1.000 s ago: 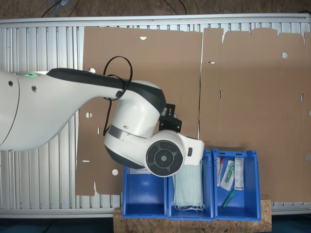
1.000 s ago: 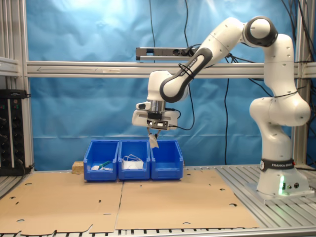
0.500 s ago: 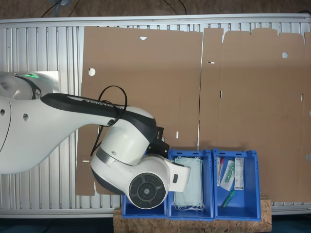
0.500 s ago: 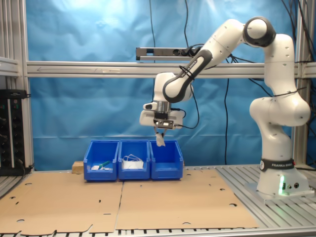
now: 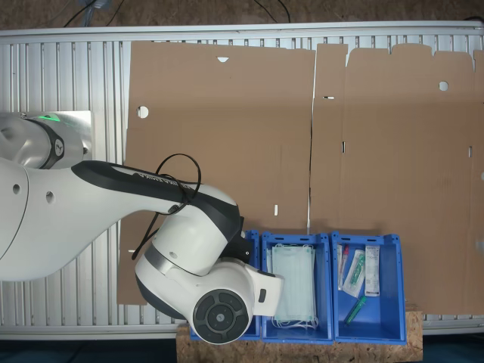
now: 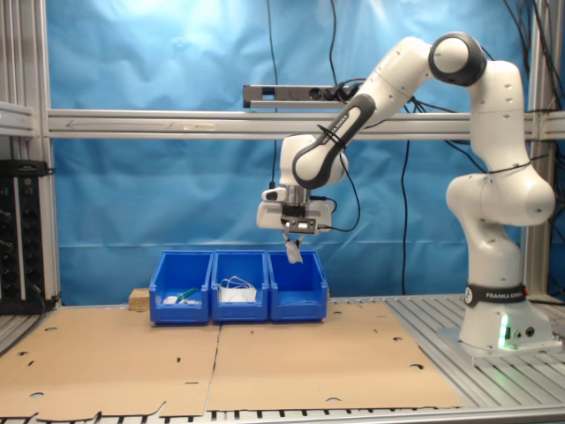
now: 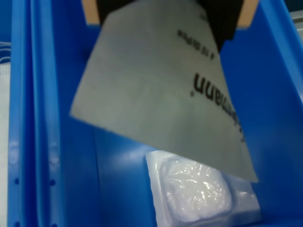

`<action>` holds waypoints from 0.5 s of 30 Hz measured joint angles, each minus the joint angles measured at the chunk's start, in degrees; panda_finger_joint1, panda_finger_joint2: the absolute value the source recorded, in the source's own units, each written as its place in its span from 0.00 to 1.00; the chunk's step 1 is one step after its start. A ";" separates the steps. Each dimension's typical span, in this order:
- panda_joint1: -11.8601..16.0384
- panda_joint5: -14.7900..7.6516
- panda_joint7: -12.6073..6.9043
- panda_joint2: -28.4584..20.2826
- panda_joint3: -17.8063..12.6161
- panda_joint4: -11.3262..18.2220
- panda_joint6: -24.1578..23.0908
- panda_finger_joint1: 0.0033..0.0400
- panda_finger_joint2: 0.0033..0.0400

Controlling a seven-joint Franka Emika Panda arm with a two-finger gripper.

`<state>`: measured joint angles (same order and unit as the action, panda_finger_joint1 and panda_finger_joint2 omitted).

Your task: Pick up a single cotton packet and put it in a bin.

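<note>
Wrist view: packet held over bin

Your pincer [image 6: 293,237] is clamped on the cotton packet [image 7: 161,90], which hangs from it directly above the bin [image 7: 47,142]. Below the pincer, on the bin floor, you see another white packet [image 7: 201,194].

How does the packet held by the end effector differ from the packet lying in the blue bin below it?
The held cotton packet hangs tilted from the end effector above the bin; the other packet lies on the bin's floor. The held cotton packet's face is flat, matt and carries dark print; the other packet is glossy and puffy, with a white pad showing and no print visible. Both are whitish and roughly square.
</note>
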<state>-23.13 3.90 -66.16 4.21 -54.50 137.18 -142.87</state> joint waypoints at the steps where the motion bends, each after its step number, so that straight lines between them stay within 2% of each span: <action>1: 0.00 0.00 -0.26 0.10 -0.16 0.00 0.00 0.07 0.07; 15: 0.03 -0.04 -4.88 0.67 -2.17 -0.08 0.00 0.07 0.07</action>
<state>-23.10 3.86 -71.05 4.88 -56.67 137.10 -142.87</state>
